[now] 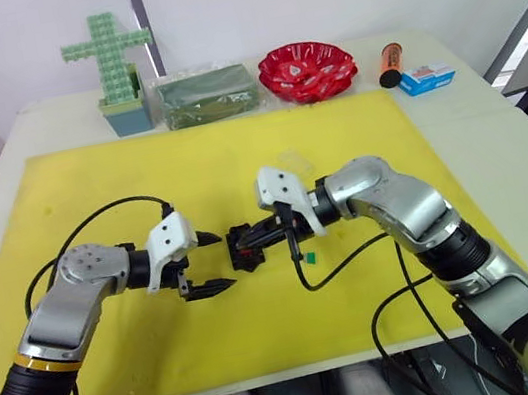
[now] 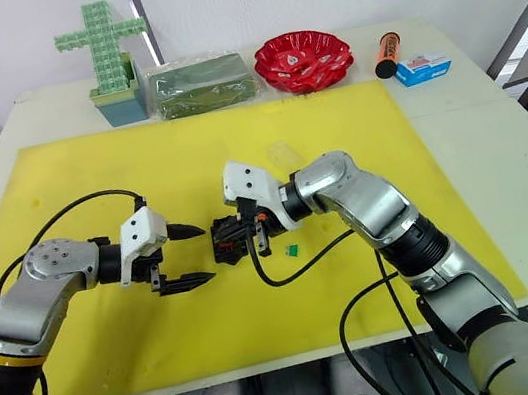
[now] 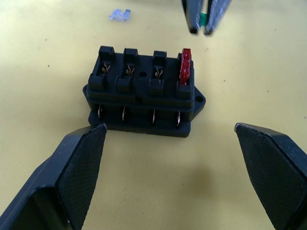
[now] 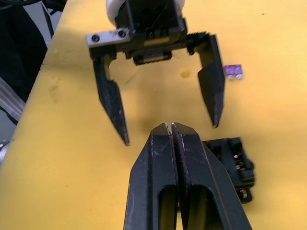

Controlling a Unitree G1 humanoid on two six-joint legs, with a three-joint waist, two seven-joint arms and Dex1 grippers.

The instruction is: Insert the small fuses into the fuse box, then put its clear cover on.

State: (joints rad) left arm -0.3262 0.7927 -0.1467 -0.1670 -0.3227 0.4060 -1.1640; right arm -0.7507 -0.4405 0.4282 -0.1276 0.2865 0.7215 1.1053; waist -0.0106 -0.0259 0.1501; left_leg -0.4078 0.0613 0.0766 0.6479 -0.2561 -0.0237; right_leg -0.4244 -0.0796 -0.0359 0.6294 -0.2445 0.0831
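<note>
Your left hand (image 1: 216, 261) hangs with fingers spread wide just beside the fuse box (image 3: 144, 91), which sits on the yellow mat (image 1: 90, 186) with a red fuse (image 3: 185, 67) in one end slot. Your right hand (image 4: 171, 132) hovers over the box, fingers pressed together. A green fuse (image 2: 293, 249) lies just beside the box, a greyish-purple fuse lies apart, and a red bowl (image 1: 307, 71) and carton (image 1: 426, 79) stand well back on the tabletop (image 1: 499, 148).

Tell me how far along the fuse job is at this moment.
Done: the red fuse sits in an end slot of the fuse box; three slots are empty. In hand: nothing visibly; the right gripper is shut over the box, the left gripper open beside it. Left: the green fuse, a purple fuse on the yellow mat, and the clear cover.
</note>
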